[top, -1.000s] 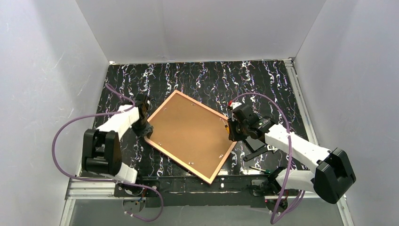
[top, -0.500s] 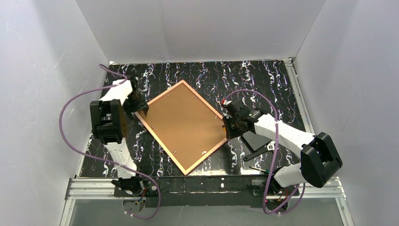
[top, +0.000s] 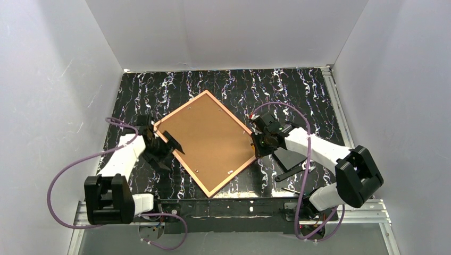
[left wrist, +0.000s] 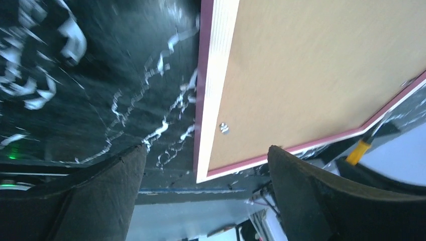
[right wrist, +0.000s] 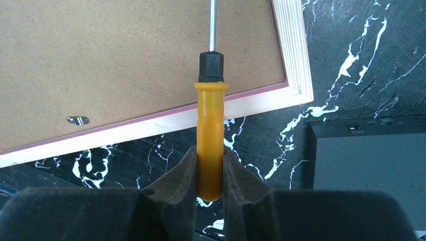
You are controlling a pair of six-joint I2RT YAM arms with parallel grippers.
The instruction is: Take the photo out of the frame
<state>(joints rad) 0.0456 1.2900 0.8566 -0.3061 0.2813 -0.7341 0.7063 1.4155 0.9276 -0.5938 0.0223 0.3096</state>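
The frame (top: 180, 162) lies face down on the black marbled table, turned like a diamond, its brown board (top: 207, 139) up. The photo is hidden under that board. My left gripper (top: 167, 152) is open at the frame's left edge. In the left wrist view, the pink-and-pale rim (left wrist: 212, 95) and near corner show between the wide-spread fingers (left wrist: 115, 191) of the left gripper (left wrist: 207, 150). My right gripper (top: 259, 143) is shut on an orange-handled screwdriver (right wrist: 210, 130). The right gripper (right wrist: 210, 156) holds its metal shaft out over the board (right wrist: 125, 60) near the frame's right corner.
A flat dark grey box (top: 291, 158) lies just right of the frame, also seen as the box (right wrist: 366, 165) in the right wrist view. Small metal clips (right wrist: 78, 120) sit along the board's edge. White walls close in three sides; a metal rail (top: 106, 210) runs along the front.
The frame was swung left and turned early on. My left arm then drew back toward the near left and its jaws opened. The right gripper kept the screwdriver.
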